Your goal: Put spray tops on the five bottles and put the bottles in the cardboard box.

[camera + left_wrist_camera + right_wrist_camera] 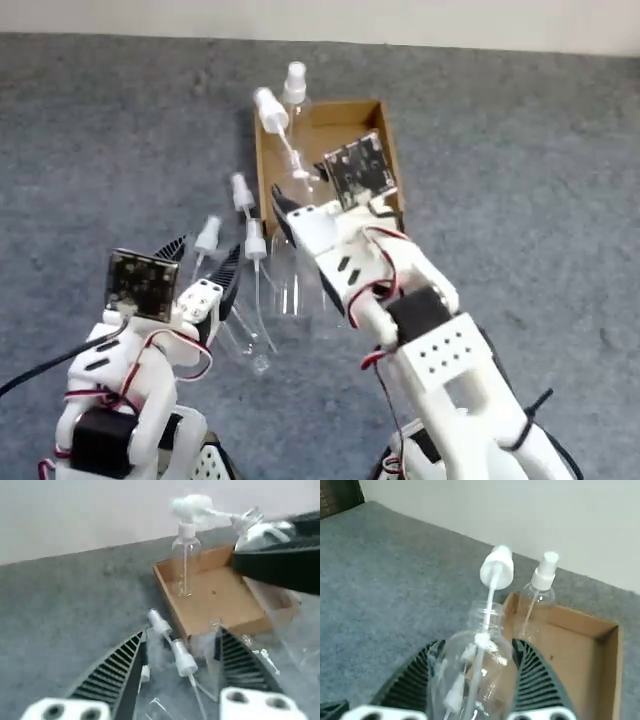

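Observation:
My right gripper (298,192) (476,652) is shut on a clear bottle (472,672) held over the front left edge of the cardboard box (330,135) (580,645). A white spray top (270,108) (496,569) stands tilted above that bottle's neck, its tube down inside, not seated. One capped bottle (295,85) (536,597) (186,555) stands in the box's far left corner. My left gripper (205,265) (180,680) hangs open over loose spray tops (184,661) (160,622) (208,236) on the carpet.
Uncapped clear bottles (292,278) (245,345) lie on the grey carpet between the two arms. Another loose spray top (242,190) lies just left of the box. Bare carpet stretches to the left and right.

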Robot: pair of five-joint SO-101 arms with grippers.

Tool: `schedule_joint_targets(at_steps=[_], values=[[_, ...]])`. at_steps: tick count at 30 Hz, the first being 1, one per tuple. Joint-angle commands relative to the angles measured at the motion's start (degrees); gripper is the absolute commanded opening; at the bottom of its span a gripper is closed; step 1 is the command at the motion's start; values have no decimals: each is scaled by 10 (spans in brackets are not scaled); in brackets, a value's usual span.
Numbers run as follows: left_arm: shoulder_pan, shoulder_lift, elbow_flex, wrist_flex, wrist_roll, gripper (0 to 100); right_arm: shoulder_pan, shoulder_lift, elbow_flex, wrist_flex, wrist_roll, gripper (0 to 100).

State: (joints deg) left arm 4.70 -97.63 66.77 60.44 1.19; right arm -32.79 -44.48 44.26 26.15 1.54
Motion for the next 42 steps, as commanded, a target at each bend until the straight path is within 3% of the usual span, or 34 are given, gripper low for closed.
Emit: schedule_joint_targets(at_steps=[1, 6, 14, 23, 31, 34, 39, 42], values=[[0, 3, -1, -11, 83, 228, -29, 6, -44, -17, -9, 4], [39, 3, 2, -8, 117, 347, -80, 11, -44, -18, -7, 4], [42, 3, 18, -9, 122, 348, -106, 6, -49, -18, -7, 4], [45, 3, 83, -18, 65, 348, -104, 5, -102, -11, -7, 4], [36, 3, 110, -53, 54, 347, -96, -13, -133, 95, -5, 4], [-23, 2, 81, -47, 4, 346, -60, -68, -129, 110, 0, 4], [-192, 13, 1, -22, -73, 247, 67, -101, -129, 285, 130, 4], [-207, 62, -12, -40, -148, 250, 163, -66, -130, 339, 169, 4]])
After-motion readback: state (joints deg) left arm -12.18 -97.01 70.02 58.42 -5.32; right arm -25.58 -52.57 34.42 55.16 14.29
